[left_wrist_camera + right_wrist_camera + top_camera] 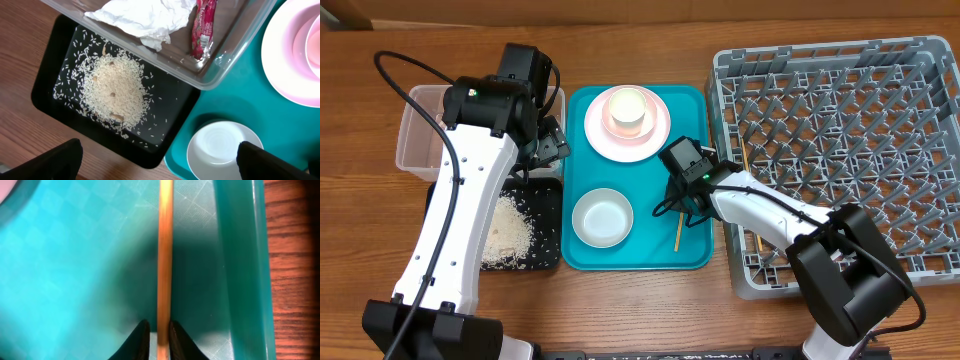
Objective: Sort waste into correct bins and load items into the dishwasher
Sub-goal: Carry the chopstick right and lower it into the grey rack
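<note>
1. Pinching chopstick (165, 255) between narrowed jaws of right gripper (159, 339), bottom centre of right wrist view
2. Lying flat on teal tray (640, 250), just beside its right rim
3. Hanging left gripper (160, 162) with jaws spread wide, gripping nothing, above black tray (50, 75) and bowl (220, 150)
4. Keeping napkin (145, 17) and wrapper (202, 27) in tub (235, 55), top of left wrist view
5. Carrying rice (115, 87) heaped on black tray, centre left
6. Bearing cup (628, 110) on plate (600, 135), upper centre of overhead view
7. Standing at right: rack (840, 150)
</note>
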Available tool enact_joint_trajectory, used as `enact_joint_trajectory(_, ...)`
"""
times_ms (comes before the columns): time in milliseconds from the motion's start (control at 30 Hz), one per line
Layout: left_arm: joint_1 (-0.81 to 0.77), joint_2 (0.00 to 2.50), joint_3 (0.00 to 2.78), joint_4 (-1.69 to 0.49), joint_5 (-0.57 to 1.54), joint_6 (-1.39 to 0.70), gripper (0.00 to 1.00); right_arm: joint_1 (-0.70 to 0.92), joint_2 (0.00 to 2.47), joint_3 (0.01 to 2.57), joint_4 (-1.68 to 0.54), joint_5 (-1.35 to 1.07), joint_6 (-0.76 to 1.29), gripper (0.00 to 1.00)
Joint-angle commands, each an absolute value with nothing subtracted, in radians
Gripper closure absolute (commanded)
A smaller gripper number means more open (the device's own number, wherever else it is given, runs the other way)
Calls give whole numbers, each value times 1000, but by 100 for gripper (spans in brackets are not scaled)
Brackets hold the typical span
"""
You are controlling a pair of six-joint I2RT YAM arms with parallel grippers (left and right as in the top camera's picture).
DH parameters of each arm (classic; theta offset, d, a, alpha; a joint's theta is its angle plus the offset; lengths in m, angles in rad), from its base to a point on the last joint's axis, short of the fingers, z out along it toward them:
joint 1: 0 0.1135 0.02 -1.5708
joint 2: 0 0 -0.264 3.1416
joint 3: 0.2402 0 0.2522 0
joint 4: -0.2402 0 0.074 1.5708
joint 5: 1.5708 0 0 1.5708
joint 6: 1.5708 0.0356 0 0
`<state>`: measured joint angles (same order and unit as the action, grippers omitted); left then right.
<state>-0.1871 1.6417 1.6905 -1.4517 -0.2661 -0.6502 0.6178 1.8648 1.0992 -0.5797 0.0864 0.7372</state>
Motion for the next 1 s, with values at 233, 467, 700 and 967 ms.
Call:
enact_joint_trajectory(233,-184,1632,1705,-1454,-272,-643,0,630,1910,1091,-612,73,736,96)
enact_joint_trajectory(467,-184,1632,1705,-1454,-272,-643,0,624,1895,1200,-737,65,707,96)
enact_joint_trajectory(700,-184,1632,1705,-1454,-272,-643,0,614,1861,1506,-962,66,570,96)
enact_joint_trajectory(967,-184,1632,1705,-1454,-272,-643,0,522,1861,1760,-1201,81,407,96)
